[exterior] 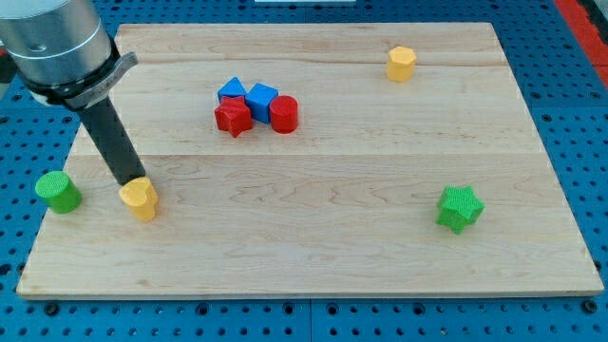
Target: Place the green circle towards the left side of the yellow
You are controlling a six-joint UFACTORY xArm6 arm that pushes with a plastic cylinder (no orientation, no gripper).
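Observation:
The green circle [59, 191] stands at the wooden board's left edge, partly over it. A yellow heart-shaped block [140, 199] lies just to its right, a small gap between them. My tip [129, 182] is at the top-left edge of that yellow block, touching or nearly touching it. The rod slants up to the view's top left. A second yellow block, hexagonal [401, 64], sits near the board's top right.
A cluster of two blue blocks [231, 92] [261, 100], a red star [233, 118] and a red cylinder [283, 113] sits at upper centre. A green star [459, 208] lies at lower right. The board [313, 256] rests on a blue pegboard.

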